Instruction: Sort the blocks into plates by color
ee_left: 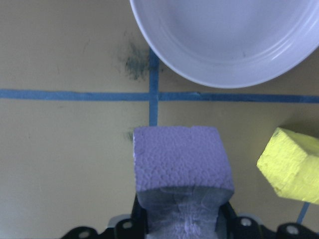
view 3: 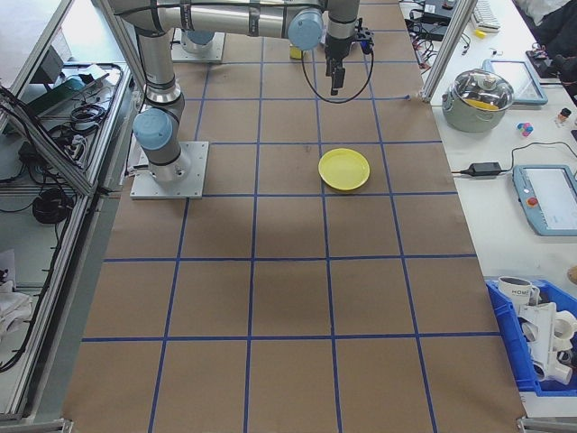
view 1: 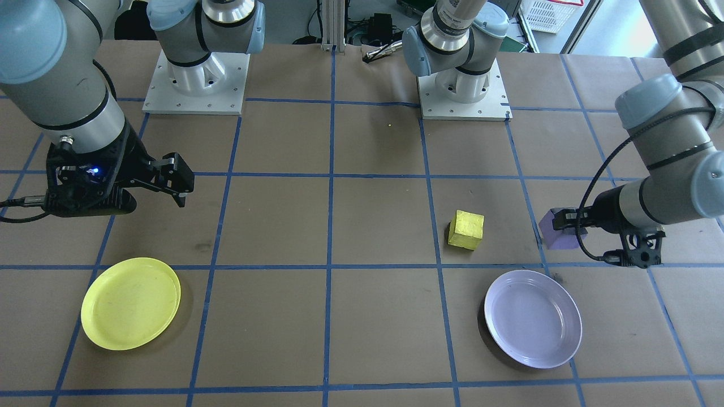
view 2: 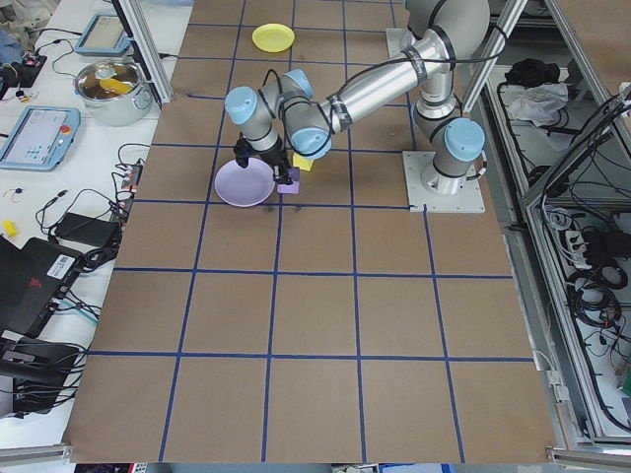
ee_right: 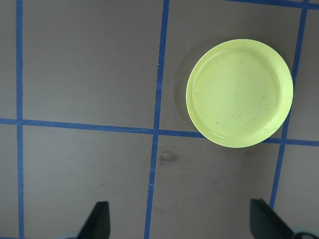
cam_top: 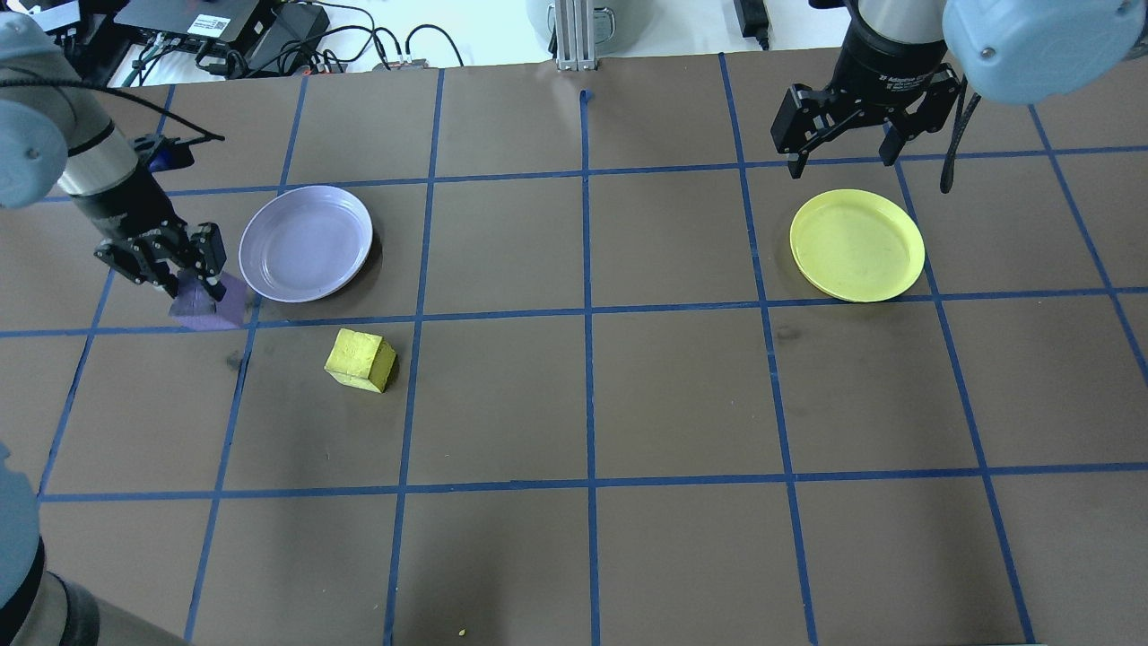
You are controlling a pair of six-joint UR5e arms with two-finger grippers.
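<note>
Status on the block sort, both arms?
Left pincer shut on purple block, beside lavender plate. Right pincer open, empty, high above table, beside yellow plate. Yellow block on table. Both plates empty, path clear.

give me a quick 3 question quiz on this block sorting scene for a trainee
1. True or false: the yellow block already lies in the yellow plate.
2. Which gripper is shut on the purple block?
A. left
B. right
C. neither
3. Fill in: the lavender plate holds ___ blocks.

Key:
1. False; it sits on the table, nearer the lavender plate.
2. A; the left gripper grips it, while the right gripper is open and empty.
3. No.
</note>
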